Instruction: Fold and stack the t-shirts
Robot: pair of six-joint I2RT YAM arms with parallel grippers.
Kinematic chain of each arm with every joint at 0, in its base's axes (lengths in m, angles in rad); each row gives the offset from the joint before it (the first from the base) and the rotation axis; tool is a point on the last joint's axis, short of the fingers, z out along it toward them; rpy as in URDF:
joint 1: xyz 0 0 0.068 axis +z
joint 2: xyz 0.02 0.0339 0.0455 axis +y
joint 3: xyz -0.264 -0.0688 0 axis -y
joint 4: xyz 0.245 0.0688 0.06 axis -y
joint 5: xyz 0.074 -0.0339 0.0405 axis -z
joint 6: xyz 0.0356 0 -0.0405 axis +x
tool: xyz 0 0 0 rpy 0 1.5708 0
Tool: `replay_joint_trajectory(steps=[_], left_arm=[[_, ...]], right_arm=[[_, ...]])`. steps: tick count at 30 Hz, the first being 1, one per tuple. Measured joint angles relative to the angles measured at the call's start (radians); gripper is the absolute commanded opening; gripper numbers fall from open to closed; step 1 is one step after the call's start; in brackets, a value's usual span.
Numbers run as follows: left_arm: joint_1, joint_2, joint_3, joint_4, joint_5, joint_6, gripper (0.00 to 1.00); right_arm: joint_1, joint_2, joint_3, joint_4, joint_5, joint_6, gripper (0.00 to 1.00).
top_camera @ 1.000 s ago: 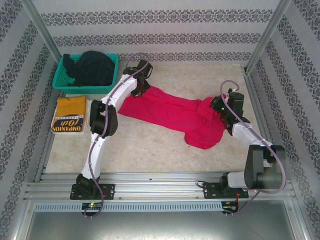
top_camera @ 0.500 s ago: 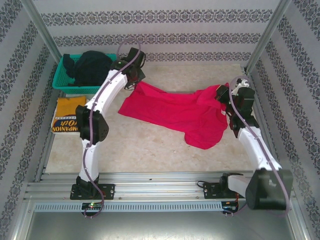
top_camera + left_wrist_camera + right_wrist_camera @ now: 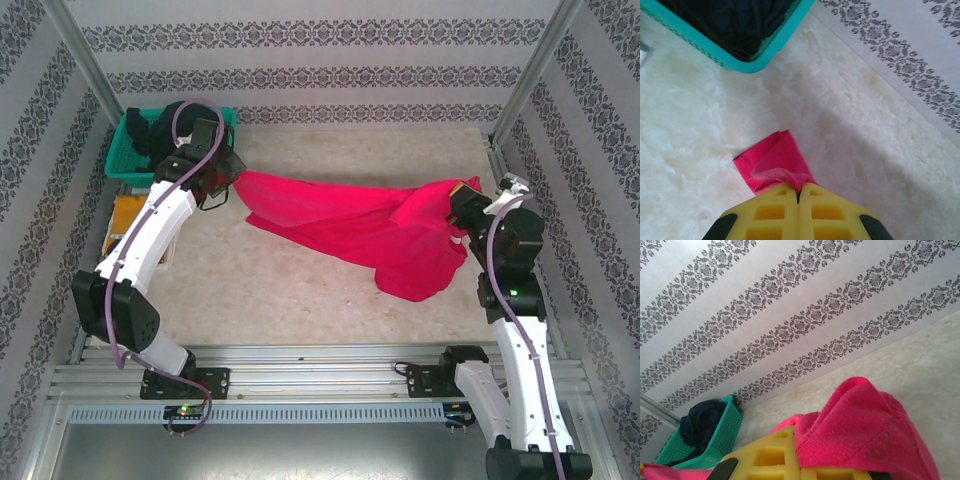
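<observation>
A bright red t-shirt (image 3: 350, 225) hangs stretched across the table between my two grippers. My left gripper (image 3: 230, 180) is shut on the shirt's left end, close to the basket; its yellow fingers (image 3: 770, 215) pinch a folded red tip (image 3: 772, 157) well above the tabletop. My right gripper (image 3: 462, 198) is shut on the right end, where red cloth (image 3: 870, 425) drapes over its yellow fingers (image 3: 767, 457). Dark t-shirts (image 3: 178, 122) lie heaped in the basket. A mustard-yellow t-shirt (image 3: 122, 222) lies folded at the left, mostly hidden by my left arm.
The teal mesh basket (image 3: 125, 150) stands at the back left corner, and its rim (image 3: 740, 62) is close ahead of my left gripper. Patterned walls enclose the table at the back and both sides. The basket (image 3: 722, 432) also appears far off in the right wrist view.
My left gripper has swung left toward the basket and my right gripper has moved right and up. The red t-shirt is now pulled out longer between them.
</observation>
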Motion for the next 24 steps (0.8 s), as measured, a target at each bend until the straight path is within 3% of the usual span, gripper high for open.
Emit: replay_joint_trajectory(steps=[5,13,17,20,24], left_arm=[[0.0,0.089,0.071,0.001,0.009,0.023,0.0],[0.003,0.454,0.373,0.031,0.057,0.104,0.0],[0.013,0.665,0.629,0.013,0.084,0.134,0.0],[0.024,0.797,0.89,-0.05,0.087,0.153,0.0],[0.03,0.789,1.051,-0.099,0.06,0.19,0.0]], right_arm=[[0.021,0.106,0.028,0.001,-0.011,-0.007,0.0],[0.066,0.562,0.171,0.109,-0.008,-0.058,0.0],[0.066,0.79,0.34,0.168,-0.011,-0.076,0.0],[0.066,0.879,0.454,0.205,-0.024,-0.075,0.0],[0.069,0.869,0.547,0.246,-0.047,-0.075,0.0]])
